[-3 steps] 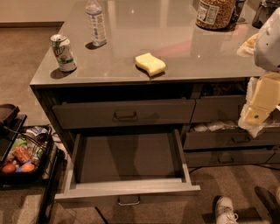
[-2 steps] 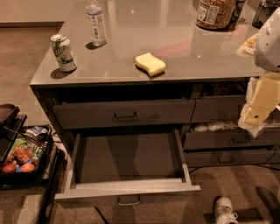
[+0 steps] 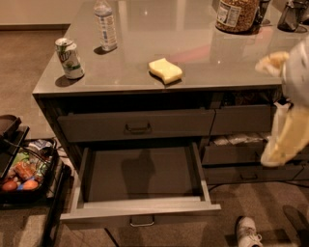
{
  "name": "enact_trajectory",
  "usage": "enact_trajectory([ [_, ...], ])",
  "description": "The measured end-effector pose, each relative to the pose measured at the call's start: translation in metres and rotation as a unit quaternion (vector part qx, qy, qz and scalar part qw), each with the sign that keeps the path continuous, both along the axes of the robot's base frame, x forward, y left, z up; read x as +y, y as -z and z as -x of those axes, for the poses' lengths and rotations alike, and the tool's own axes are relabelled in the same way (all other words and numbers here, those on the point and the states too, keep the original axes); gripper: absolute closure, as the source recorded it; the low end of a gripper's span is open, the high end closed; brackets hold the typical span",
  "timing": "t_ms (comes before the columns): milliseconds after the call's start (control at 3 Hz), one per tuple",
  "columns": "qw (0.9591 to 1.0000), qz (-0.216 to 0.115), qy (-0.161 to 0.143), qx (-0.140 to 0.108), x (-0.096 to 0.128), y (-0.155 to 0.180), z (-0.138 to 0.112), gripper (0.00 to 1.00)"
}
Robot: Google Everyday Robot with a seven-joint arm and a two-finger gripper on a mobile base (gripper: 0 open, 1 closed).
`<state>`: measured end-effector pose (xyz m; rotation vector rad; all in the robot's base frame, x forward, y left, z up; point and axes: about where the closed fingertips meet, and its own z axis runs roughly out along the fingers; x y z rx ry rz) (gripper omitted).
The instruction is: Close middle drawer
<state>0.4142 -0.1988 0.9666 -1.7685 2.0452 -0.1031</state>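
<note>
The middle drawer is pulled far out of the left side of the grey-brown cabinet. Its dark inner floor is bare, with paler side rims. Its front edge faces me, and the small metal pull handle sits low at its centre. The slimmer top drawer above it is nearly flush. My gripper, cream-coloured, hangs at the right edge of the view in front of the right-hand drawers. It is well right of the open drawer and touches nothing I can see.
On the counter stand a green can, a water bottle, a yellow sponge and a jar. A black cart with snacks stands left of the drawer. A white shoe is on the floor.
</note>
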Motion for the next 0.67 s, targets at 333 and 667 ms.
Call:
enact_trajectory([
  [333, 0.9979, -0.062, -0.014, -0.014, 0.022, 0.042, 0.022, 0.0],
  [667, 0.9955, -0.093, -0.001, -0.018, 0.03, 0.061, 0.022, 0.0],
])
